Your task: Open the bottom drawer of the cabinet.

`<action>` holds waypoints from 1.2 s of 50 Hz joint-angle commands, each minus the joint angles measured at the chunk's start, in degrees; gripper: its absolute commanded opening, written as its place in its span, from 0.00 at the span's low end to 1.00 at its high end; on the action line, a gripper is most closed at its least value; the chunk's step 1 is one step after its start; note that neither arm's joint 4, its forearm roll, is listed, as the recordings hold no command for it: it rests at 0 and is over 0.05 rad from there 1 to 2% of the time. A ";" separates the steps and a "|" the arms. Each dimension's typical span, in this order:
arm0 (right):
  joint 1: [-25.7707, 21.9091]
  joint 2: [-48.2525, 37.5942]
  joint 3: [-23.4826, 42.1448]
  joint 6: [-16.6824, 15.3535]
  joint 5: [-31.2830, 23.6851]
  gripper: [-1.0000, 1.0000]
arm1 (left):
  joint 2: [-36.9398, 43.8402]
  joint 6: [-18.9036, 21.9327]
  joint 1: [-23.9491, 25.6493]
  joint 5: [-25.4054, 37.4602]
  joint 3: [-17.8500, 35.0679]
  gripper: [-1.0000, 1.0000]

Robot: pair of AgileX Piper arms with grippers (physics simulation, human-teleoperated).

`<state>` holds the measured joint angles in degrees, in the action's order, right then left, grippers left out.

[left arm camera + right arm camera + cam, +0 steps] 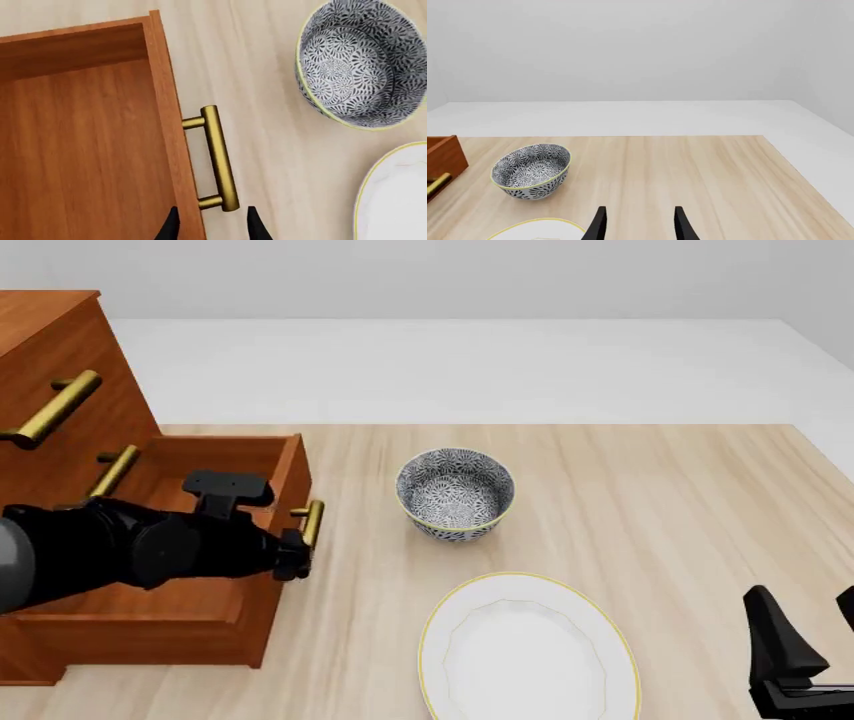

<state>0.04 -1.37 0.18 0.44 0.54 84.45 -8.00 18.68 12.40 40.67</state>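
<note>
The bottom drawer (200, 540) of the cabinet (60, 350) stands pulled well out over the table (667, 500), its inside bare as far as the views show. My left gripper (210, 225) sits at the near end of the brass handle (219, 157), fingers (255, 227) spread, one on each side of the bar. I judge that nothing is pinched: both tips stand apart from the bar in the left wrist view.

Step in hand, as I judge it: finish the pull or release.
- If more travel is needed, close squarely on the bar, nearer its middle, not at its end post.
- Pull straight along the drawer's run; a sideways pull may bind the box.
- Watch the bowl (455, 493), near the handle; it lies in the path of a long pull.

Containers: the bowl holds nothing; the plate (527, 650) is bare.

My right gripper (637, 225) hangs spread over the table's near right corner, holding nothing.
</note>
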 commanded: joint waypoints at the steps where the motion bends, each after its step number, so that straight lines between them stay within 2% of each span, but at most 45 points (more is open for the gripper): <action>1: 0.00 -0.08 0.00 0.04 0.04 1.00 | -5.45 7.80 -1.64 2.54 1.11 1.00; 8: -0.01 -0.18 -0.01 0.10 0.09 1.00 | -13.57 10.69 -4.26 6.66 0.90 1.00; 13: -0.01 -0.22 -0.01 0.13 0.12 1.00 | -16.70 10.71 -4.55 7.94 0.22 1.00; 14: -0.01 -0.25 -0.01 0.14 0.13 1.00 | -20.63 12.34 -5.77 8.20 -0.60 1.00; 17: -0.01 -0.27 -0.01 0.16 0.15 1.00 | -23.49 13.27 -5.72 8.40 -1.42 1.00; 18: -0.01 -0.30 -0.01 0.17 0.16 1.00 | -26.85 13.79 -6.09 9.08 -2.43 1.00; 20: -0.01 -0.30 -0.01 0.17 0.16 1.00 | -26.89 13.80 -6.09 9.10 -2.45 1.00; 22: 0.00 -0.02 0.00 -0.02 0.02 1.00 | -34.59 16.49 -7.61 10.42 -3.63 1.00; 24: 0.00 0.01 0.00 -0.02 -0.01 1.00 | -34.63 16.49 -7.61 10.45 -3.64 1.00; 25: 0.00 0.01 0.00 -0.02 -0.01 1.00 | -35.71 15.08 -7.04 11.79 -3.71 1.00; 28: 0.00 0.01 0.00 -0.02 -0.01 1.00 | -41.41 15.68 -7.17 13.92 -3.45 1.00; 34: 0.00 0.01 0.00 -0.02 -0.01 1.00 | -46.25 16.07 -7.94 17.12 -2.63 1.00; 35: 0.00 0.01 0.00 -0.02 -0.01 1.00 | -47.39 14.79 -7.66 18.47 -2.24 1.00; 39: 0.00 0.01 0.00 -0.02 -0.01 1.00 | -52.53 16.16 -8.65 20.40 -1.64 1.00; 49: 0.00 0.01 0.00 -0.02 -0.01 1.00 | -59.61 15.54 -8.96 24.78 0.13 1.00; 60: 0.00 0.01 0.00 -0.02 -0.01 1.00 | -68.76 17.04 -10.77 30.06 3.95 1.00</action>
<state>0.04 -1.36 0.18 0.43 0.54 23.57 8.12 9.03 37.97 42.01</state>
